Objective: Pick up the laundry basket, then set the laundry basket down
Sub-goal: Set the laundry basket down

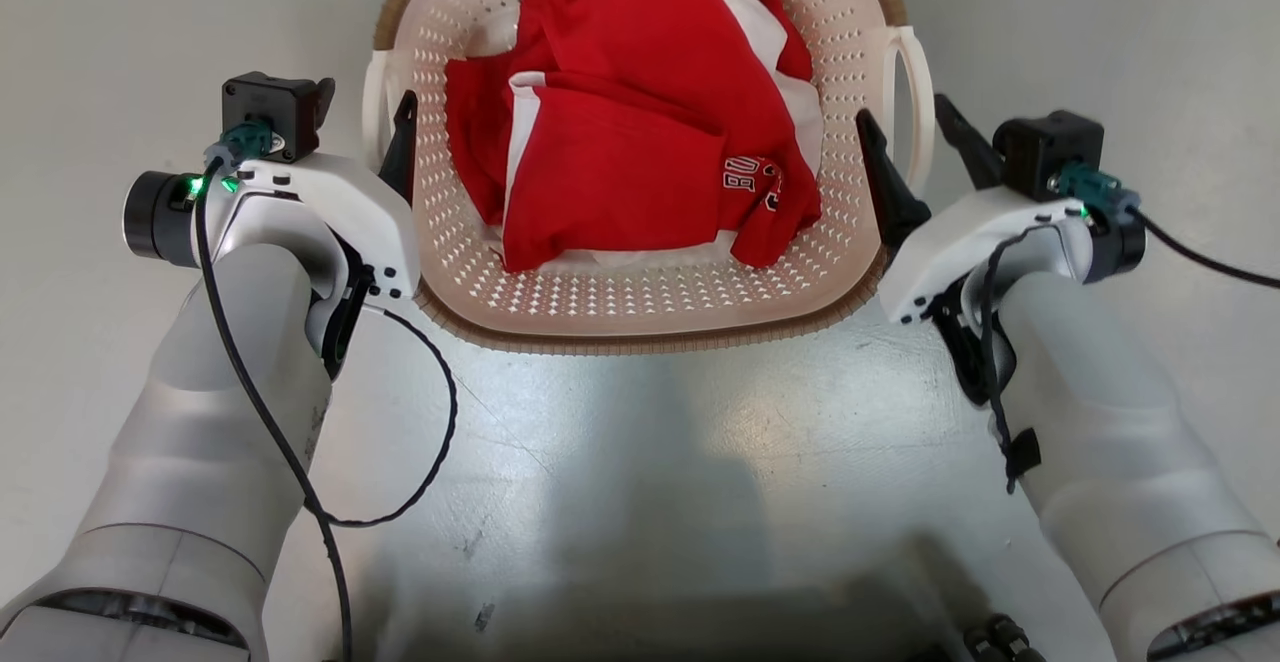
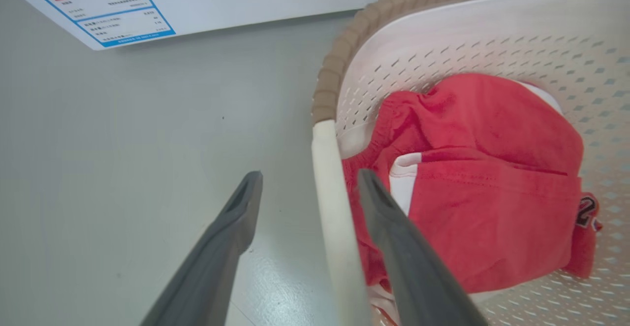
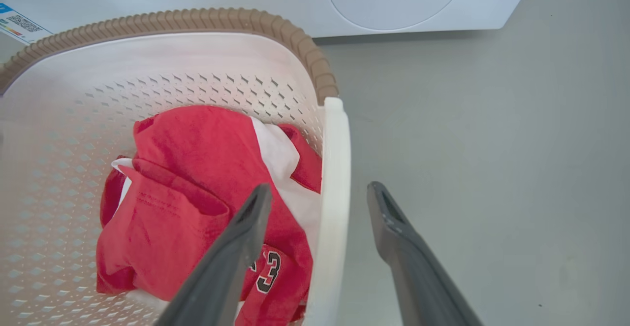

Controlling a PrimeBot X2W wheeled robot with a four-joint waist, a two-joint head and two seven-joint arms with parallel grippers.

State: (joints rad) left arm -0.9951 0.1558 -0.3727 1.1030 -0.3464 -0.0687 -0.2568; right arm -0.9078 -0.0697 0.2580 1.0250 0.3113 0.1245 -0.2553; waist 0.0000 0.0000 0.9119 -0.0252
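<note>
One laundry basket (image 1: 640,304), left claw (image 2: 310,174), right claw (image 3: 320,187) straddling two handles (image 1: 915,92)

We saw the laundry basket (image 1: 640,294) as cream plastic, perforated and satin-smooth. Its rim (image 1: 650,342) was a brown ribbed moulding with a woven look and a matt face, and its loop handle (image 3: 334,193) was smooth white plastic. The red garment (image 1: 620,142) inside was soft cloth with stitched seams. The floor (image 1: 620,462) was grey, smooth and faintly glossy, scuffed in places. The jaws of the left gripper (image 2: 310,176) and right gripper (image 3: 320,187) looked matt dark grey. The washing machine (image 3: 393,1) showed a smooth white panel.
</note>
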